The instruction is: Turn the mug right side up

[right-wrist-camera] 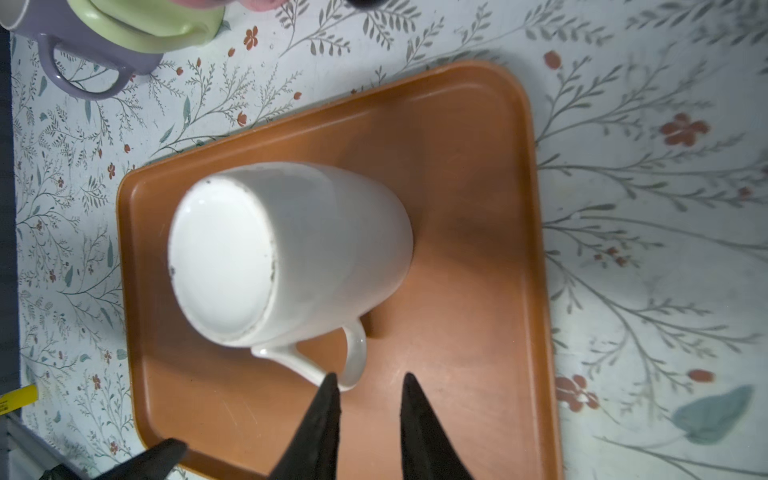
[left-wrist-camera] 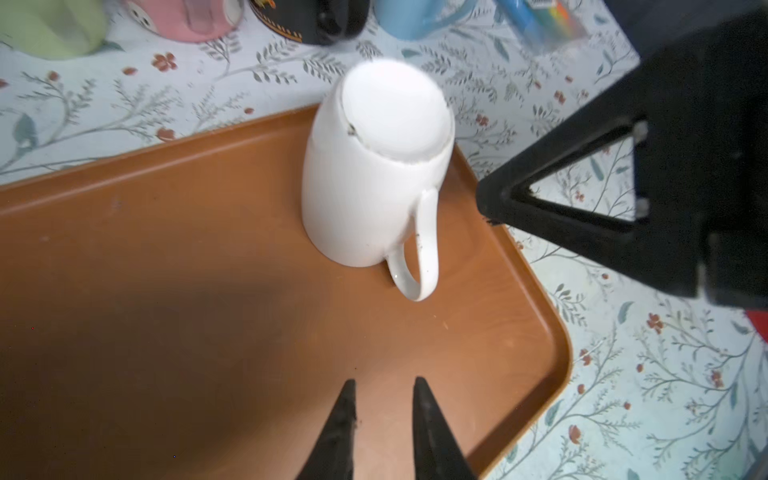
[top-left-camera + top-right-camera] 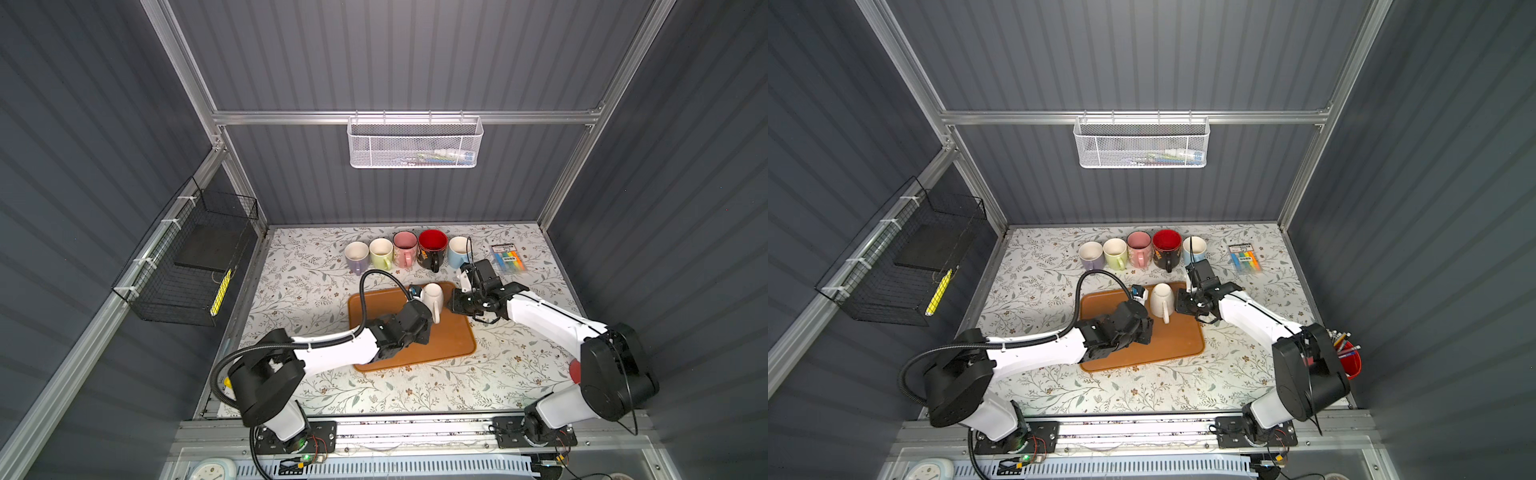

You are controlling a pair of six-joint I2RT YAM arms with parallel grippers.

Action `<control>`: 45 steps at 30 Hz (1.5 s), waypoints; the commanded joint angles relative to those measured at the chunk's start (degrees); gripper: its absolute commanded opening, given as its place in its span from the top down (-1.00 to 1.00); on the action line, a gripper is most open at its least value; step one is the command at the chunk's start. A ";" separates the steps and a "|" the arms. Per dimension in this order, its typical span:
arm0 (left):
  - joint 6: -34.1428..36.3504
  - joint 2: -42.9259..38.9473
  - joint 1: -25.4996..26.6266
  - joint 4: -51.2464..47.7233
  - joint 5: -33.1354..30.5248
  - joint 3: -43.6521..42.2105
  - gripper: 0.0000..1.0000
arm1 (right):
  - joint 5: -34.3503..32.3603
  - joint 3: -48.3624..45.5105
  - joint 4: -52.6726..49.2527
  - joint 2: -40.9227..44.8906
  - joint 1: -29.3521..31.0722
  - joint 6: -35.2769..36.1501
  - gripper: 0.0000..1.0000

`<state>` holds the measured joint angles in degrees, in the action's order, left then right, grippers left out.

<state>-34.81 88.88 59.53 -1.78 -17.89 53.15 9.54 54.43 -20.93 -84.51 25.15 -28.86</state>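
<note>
A: While the white mug (image 2: 374, 166) stands mouth down, base up, where on the orange tray (image 2: 166, 257) is it?

B: At the tray's far right corner, with its handle (image 2: 424, 249) turned toward the tray's near edge.

A: And the right gripper (image 1: 368, 378)?

B: Just off the tray's right edge, beside the mug. Its jaws stand a narrow gap apart and grip nothing. One fingertip (image 1: 330, 384) lies against the handle's outline; whether it touches, I cannot tell.

A: The left gripper (image 2: 384, 384)?

B: Over the tray's middle, jaws slightly parted, likewise empty.

A: Beyond the tray?

B: Five upright mugs (image 3: 399, 249) in a row past its far edge, and a pack of highlighters (image 3: 508, 257) past its far right corner.
</note>
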 commanded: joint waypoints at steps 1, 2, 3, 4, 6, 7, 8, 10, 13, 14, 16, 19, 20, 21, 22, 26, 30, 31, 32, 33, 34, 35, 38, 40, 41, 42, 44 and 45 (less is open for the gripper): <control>-0.48 -4.53 -0.38 -3.25 -4.69 -2.92 0.38 | -4.00 0.21 -4.21 2.13 1.12 0.53 0.30; -0.65 -6.10 -0.40 -3.61 -5.43 -3.90 0.33 | -4.73 0.39 -4.97 2.65 1.55 0.69 0.25; -0.77 -7.31 -0.39 -3.83 -6.13 -4.73 0.29 | -5.42 0.64 -5.66 2.94 1.95 0.76 0.20; -1.03 -8.79 -0.40 -4.01 -6.67 -5.76 0.24 | -6.15 0.94 -6.41 3.34 2.43 0.80 0.15; -1.18 -11.44 -0.44 -4.36 -7.80 -7.63 0.13 | -7.56 1.82 -7.75 3.79 3.53 0.91 0.06; -1.23 -12.93 -0.44 -4.59 -8.43 -8.55 0.05 | -8.26 2.35 -8.51 3.96 4.14 0.98 0.00; -1.31 -14.22 -0.42 -4.78 -8.95 -9.44 -0.04 | -9.03 2.88 -9.07 4.00 4.82 0.99 -0.05; -1.32 -16.53 -0.40 -5.47 -10.10 -10.85 -0.20 | -10.23 4.09 -10.19 3.83 5.97 0.91 -0.13; -1.01 -19.66 -0.40 -6.97 -12.02 -12.38 -0.44 | -12.41 5.94 -11.53 2.81 8.16 0.66 -0.19; -0.93 -20.69 -0.40 -7.47 -12.81 -12.86 -0.55 | -12.98 6.56 -11.87 2.27 8.89 0.54 -0.19; -0.88 -22.68 -0.43 -7.71 -13.94 -14.09 -0.75 | -14.11 7.75 -12.35 1.07 10.02 0.22 -0.19; -0.99 -25.26 -0.40 -7.90 -15.02 -15.61 -0.96 | -16.12 9.12 -12.66 -0.26 11.57 -0.56 -0.19; -0.95 -25.90 -0.43 -7.99 -15.30 -16.15 -0.99 | -16.69 9.52 -12.72 -0.62 11.91 -0.84 -0.19; -0.96 -26.38 -0.45 -8.06 -15.57 -16.52 -0.99 | -17.19 9.85 -12.80 -0.90 12.18 -1.13 -0.19; -0.92 -26.82 -0.45 -8.14 -15.84 -16.95 -0.99 | -17.57 10.19 -12.77 -1.24 12.45 -1.44 -0.19; -0.90 -28.14 -0.40 -8.49 -16.82 -18.38 -1.00 | -19.15 11.23 -12.75 -2.65 13.40 -2.33 -0.16; -0.60 -29.35 -0.42 -8.74 -17.53 -19.32 -1.00 | -20.47 12.00 -12.39 -4.40 14.46 -3.16 -0.12; -0.53 -29.73 -0.43 -8.76 -17.61 -19.56 -0.99 | -20.95 12.27 -12.38 -5.05 14.79 -3.22 -0.10; -0.52 -29.99 -0.49 -8.76 -17.62 -19.78 -1.00 | -21.40 12.72 -12.56 -5.76 15.08 -3.37 -0.09; -0.52 -30.25 -0.40 -8.68 -17.62 -19.97 -0.99 | -21.67 13.05 -12.63 -6.37 15.34 -3.33 -0.08; -0.52 -30.42 -0.43 -8.61 -17.66 -20.18 -0.99 | -22.30 13.37 -12.65 -7.00 15.62 -3.20 -0.07; -0.51 -30.61 -0.45 -8.62 -17.71 -20.29 -0.99 | -23.29 13.91 -12.86 -7.69 16.06 -3.09 -0.06; -0.53 -30.91 -0.43 -8.91 -17.71 -20.42 -0.99 | -25.50 14.82 -13.11 -9.36 16.93 -2.77 -0.04; -0.52 -31.09 -0.53 -9.07 -17.70 -20.45 -1.00 | -26.61 15.00 -12.85 -10.33 17.15 -2.61 -0.02; -0.52 -31.24 -0.49 -9.18 -17.71 -20.45 -0.99 | -27.00 15.16 -12.78 -10.77 17.21 -2.62 -0.01; -0.63 -31.39 -0.43 -9.27 -17.72 -20.56 -1.00 | -27.30 15.17 -12.73 -11.30 17.22 -2.56 0.00; -0.59 -31.93 -0.54 -9.35 -17.79 -20.80 -0.99 | -27.56 15.09 -12.40 -12.31 17.30 -2.48 0.02; -0.69 -32.09 -0.49 -9.53 -17.87 -20.92 -1.00 | -27.60 15.13 -12.16 -12.79 17.30 -2.44 0.03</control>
<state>-35.79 58.11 59.48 -9.80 -34.57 33.06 -15.64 68.31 -32.67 -96.16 42.26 -31.44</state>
